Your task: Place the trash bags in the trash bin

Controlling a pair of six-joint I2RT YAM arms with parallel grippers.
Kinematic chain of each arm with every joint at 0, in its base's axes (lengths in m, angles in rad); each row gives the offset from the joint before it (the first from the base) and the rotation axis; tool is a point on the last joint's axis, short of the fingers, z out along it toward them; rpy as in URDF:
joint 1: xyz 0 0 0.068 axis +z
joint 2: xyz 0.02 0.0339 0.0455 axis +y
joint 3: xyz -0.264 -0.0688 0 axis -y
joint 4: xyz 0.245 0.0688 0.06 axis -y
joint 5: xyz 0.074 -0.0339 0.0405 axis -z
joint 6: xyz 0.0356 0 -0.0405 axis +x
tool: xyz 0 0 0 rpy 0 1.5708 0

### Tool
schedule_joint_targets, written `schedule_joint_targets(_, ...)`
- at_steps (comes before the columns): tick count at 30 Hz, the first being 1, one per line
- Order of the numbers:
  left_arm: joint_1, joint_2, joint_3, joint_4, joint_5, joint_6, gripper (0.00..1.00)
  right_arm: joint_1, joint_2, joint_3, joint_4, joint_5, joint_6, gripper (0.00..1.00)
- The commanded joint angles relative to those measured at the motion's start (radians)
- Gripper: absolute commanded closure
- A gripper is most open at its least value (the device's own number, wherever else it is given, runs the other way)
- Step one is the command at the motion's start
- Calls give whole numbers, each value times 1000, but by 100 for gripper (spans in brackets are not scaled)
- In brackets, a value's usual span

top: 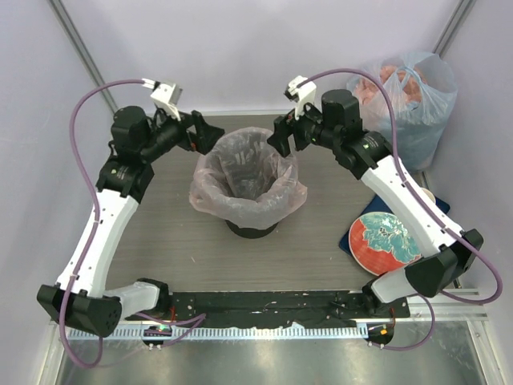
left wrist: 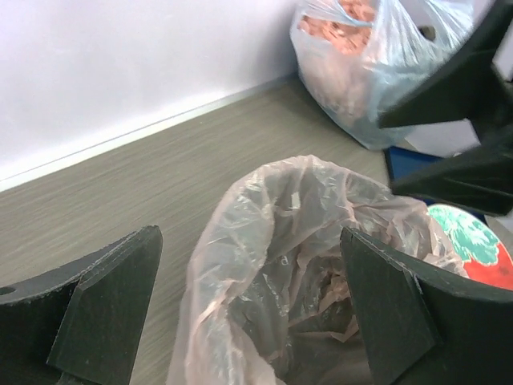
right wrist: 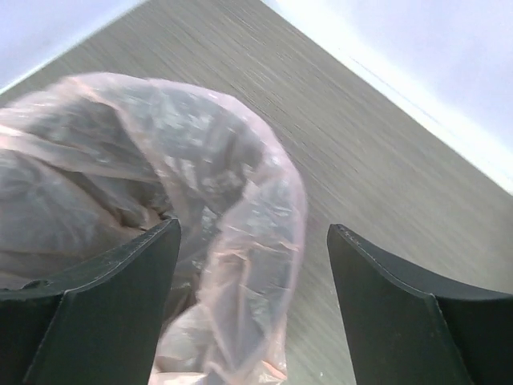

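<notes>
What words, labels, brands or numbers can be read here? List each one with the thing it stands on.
No text can be read in any view.
The pink trash bag and the trash bin carry no print.
The plate shows only a red and teal pattern, no letters.
The bluish bag at the back shows no legible print.
The toothed strip at the near edge is too small to tell any markings.

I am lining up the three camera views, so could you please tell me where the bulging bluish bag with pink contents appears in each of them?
Top external: the bulging bluish bag is in the upper right corner.
Left wrist: the same bag is at the top right, beyond the bag-lined opening.
Right wrist: not in it.
Shared landmark: the pink trash bag, its mouth spread open, shows in all three.
</notes>
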Motion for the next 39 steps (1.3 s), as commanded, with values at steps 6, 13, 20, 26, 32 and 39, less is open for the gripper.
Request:
schedule_joint_targets(6,162,-69,-30,-74,61,-103,3,182,120,255,-295,-116,-269,24)
schedule_joint_targets(13,189,-126,-70,-175,35,-74,3,240,367,499,-617,-39,-384,31)
schedule_joint_targets(20,208,-180,-116,-204,-8,-72,3,286,493,494,-715,78,-438,34)
schedule_joint_targets(26,229,-200,-116,-241,-77,-72,3,296,545,419,-708,81,-393,35)
schedule_joint_targets(32,245,-195,-96,-258,-89,-77,2,305,597,367,-689,124,-338,34)
schedule_joint_targets(39,251,-195,-90,-272,-98,-80,2,305,645,324,-659,164,-273,27)
